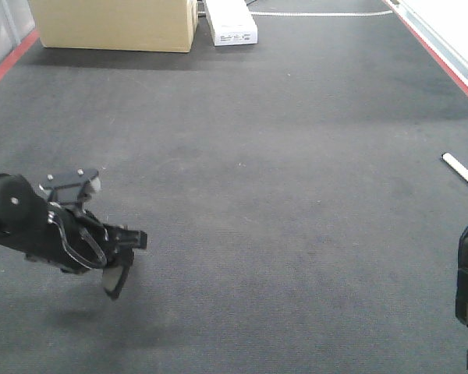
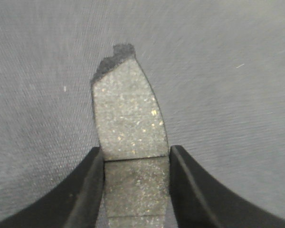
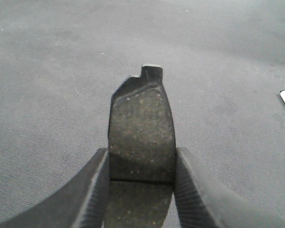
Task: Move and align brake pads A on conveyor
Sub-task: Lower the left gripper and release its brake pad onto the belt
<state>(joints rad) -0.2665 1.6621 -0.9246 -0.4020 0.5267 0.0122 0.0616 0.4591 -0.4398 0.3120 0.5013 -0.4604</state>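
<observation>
Cardboard box (image 1: 113,23), white carton (image 1: 232,22), white rod (image 1: 462,171)

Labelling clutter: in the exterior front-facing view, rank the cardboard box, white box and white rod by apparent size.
1. cardboard box
2. white box
3. white rod
All three are cut off by the frame's edges.

Soft, even overhead light falls on the belt (image 1: 281,195). A faint, blurred shadow lies under the left gripper (image 1: 118,269) near the near-left corner. The left wrist view is bright: the left pad (image 2: 130,118) is sharp and glinting, the weave behind it smeared. The right wrist view is dimmer, and the right pad (image 3: 141,133) is dark and slightly soft.
</observation>
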